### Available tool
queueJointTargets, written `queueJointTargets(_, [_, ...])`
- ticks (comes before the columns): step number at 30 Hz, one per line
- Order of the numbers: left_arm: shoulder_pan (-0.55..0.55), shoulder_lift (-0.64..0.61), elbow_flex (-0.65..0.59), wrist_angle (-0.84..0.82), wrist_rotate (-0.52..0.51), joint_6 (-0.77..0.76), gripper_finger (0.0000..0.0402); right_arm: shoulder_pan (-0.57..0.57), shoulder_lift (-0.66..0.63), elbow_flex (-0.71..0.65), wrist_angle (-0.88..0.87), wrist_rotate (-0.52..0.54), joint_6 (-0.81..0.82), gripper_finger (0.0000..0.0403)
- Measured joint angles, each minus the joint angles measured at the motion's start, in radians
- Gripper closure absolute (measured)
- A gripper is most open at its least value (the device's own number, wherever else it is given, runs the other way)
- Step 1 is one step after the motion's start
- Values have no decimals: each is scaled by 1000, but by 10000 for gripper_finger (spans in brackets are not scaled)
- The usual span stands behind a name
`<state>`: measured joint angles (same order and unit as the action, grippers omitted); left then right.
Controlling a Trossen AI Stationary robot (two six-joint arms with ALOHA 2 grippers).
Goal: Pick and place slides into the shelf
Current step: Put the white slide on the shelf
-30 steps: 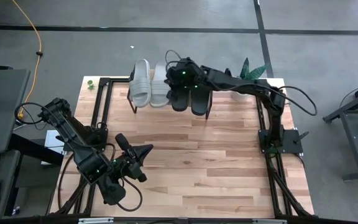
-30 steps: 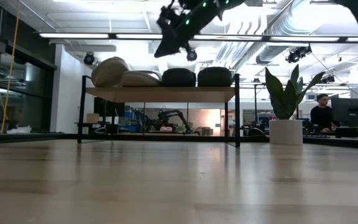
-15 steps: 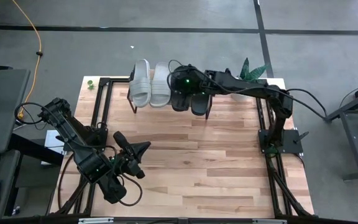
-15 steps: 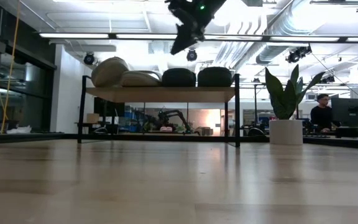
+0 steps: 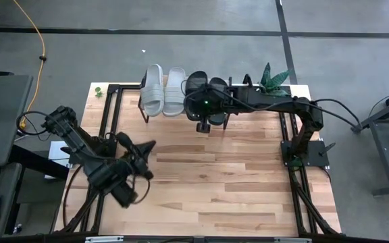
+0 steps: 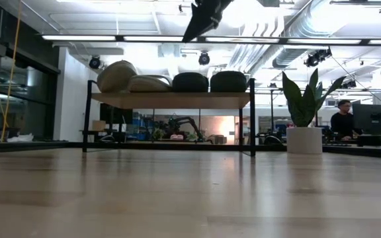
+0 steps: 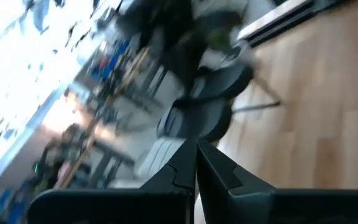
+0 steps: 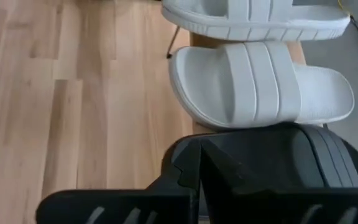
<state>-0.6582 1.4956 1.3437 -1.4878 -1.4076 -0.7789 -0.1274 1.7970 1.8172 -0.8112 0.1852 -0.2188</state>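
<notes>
Four open-toe slip-on slides sit side by side on the low light-wood shelf with thin dark metal legs [image 5: 181,111] at the far edge of the wooden surface [image 5: 235,175]: two light grey slides [image 5: 163,89] on the left half and two black slides [image 5: 205,86] on the right half, all with their length running front to back across the board. In the low view the same row shows as four rounded humps on the shelf board [image 6: 170,99], grey ones [image 6: 132,78] to the left and black ones [image 6: 209,81] to the right, each touching its neighbour. The right gripper [image 5: 203,125] hangs just in front of the shelf, near the black pair, its arm reaching across from the right side of the surface; it holds nothing, and in the right wrist view its dark fingers [image 8: 182,168] are pressed together, with a black slide [image 8: 291,162] and the two grey slides [image 8: 260,81] beyond them. In the low view this gripper [image 6: 200,16] shows high up, above the shelf and clear of the slides. The left gripper [image 5: 140,150] is moving over the near-left part of the surface, well apart from the shelf, and its fingers [image 7: 185,168] in the left wrist view also lie pressed together around nothing. A potted green plant in a white pot [image 5: 270,79] stands just right of the shelf, and a person [image 6: 341,119] sits at a desk in the room behind.
</notes>
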Motion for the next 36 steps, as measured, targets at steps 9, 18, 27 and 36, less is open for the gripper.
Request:
queueJointTargets(9, [216, -1, -44, -83, 108, -104, 398, 26, -55, 0, 3, 22, -18, 403])
queueJointTargets(18, [273, 0, -62, -82, 158, -78, 366, 23, -195, 0, -24, 21, -53, 402])
queueJointTargets(27, [289, 0, -62, -81, 130, -95, 232, 22, -287, 0, -40, -55, -99, 402])
queueJointTargets(36, [438, 0, -62, -80, 133, -87, 180, -14, -312, 0, -63, -88, -162, 402])
